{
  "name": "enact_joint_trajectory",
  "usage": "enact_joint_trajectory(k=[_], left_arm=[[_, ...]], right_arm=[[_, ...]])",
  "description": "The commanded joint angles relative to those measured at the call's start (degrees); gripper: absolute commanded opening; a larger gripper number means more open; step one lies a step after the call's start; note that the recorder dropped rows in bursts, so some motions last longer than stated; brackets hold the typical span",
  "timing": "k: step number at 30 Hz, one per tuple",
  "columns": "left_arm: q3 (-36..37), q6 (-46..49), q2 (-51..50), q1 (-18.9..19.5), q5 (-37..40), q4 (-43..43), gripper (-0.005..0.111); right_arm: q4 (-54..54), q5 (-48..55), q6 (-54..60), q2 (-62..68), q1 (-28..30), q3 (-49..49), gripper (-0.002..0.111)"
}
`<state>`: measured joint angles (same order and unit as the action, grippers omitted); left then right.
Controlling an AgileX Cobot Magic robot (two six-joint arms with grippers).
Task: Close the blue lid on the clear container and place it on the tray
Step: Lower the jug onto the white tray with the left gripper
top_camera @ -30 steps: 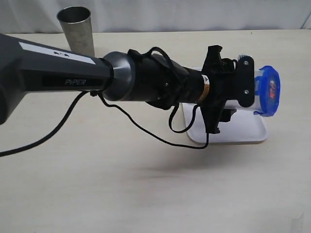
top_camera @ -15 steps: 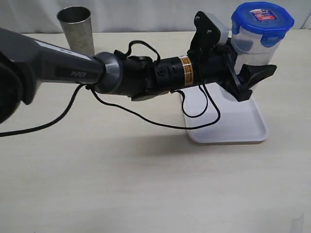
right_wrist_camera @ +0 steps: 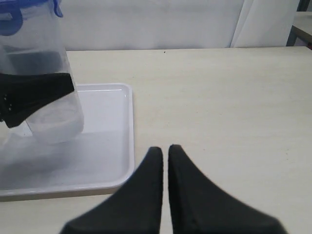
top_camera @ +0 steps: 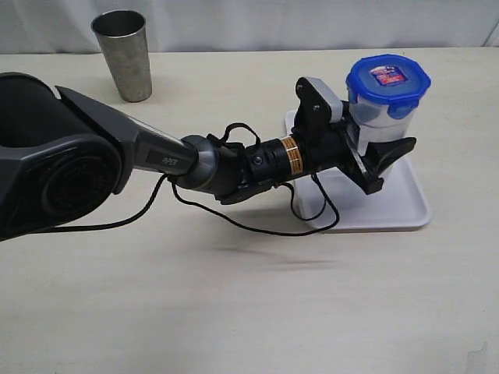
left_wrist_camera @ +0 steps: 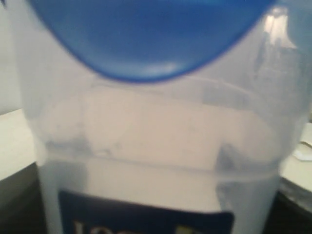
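The clear container [top_camera: 376, 117] stands upright with the blue lid [top_camera: 387, 79] on top, its sticker facing up. My left gripper [top_camera: 386, 140] reaches across from the left and holds the container's lower body; one black finger [top_camera: 392, 156] shows in front. The container hangs low over the white tray [top_camera: 398, 214]; I cannot tell whether its base touches. In the left wrist view the container [left_wrist_camera: 156, 146] and lid [left_wrist_camera: 146, 39] fill the picture. The right wrist view shows the container [right_wrist_camera: 46, 58], the tray [right_wrist_camera: 107, 146] and my right gripper [right_wrist_camera: 165, 148], shut and empty, beside the tray.
A grey metal cup [top_camera: 123, 54] stands at the back left of the table. A black cable [top_camera: 257, 226] hangs in a loop under the left arm, above the table.
The left arm turned the container from lying sideways to upright, then lowered it toward the tray. The right gripper's state has not changed.
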<state>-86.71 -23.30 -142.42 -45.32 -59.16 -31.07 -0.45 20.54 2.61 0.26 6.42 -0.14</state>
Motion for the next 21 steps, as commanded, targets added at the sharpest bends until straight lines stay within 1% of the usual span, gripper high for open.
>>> enact_joint_trajectory(k=[1,7,10,11,21], left_arm=[[-3.3,-0.8,0.0,-0.4,1.1,-6.4,0.0],[-4.1,-0.8,0.0,-1.8,3.7,-7.9,0.0],[-4.1,-1.0,0.0,-2.1,3.6,-9.0,0.0],[-4.1,-1.0,0.0,-2.1,3.6,-10.2,0.0],[-4.1,-1.0,0.0,-2.0,3.6,-9.8,0.0]], right_arm=[[0.0,-0.8,0.7,-0.3,0.2,0.1,0.004],[0.0,-0.8,0.7,-0.3,0.2,0.1,0.004],[0.0,-0.8,0.7,-0.3,0.2,0.1,0.004],[0.0,-0.8,0.7,-0.3,0.2,0.1,0.004],[0.0,-0.8,0.7,-0.3,0.2,0.1,0.004]])
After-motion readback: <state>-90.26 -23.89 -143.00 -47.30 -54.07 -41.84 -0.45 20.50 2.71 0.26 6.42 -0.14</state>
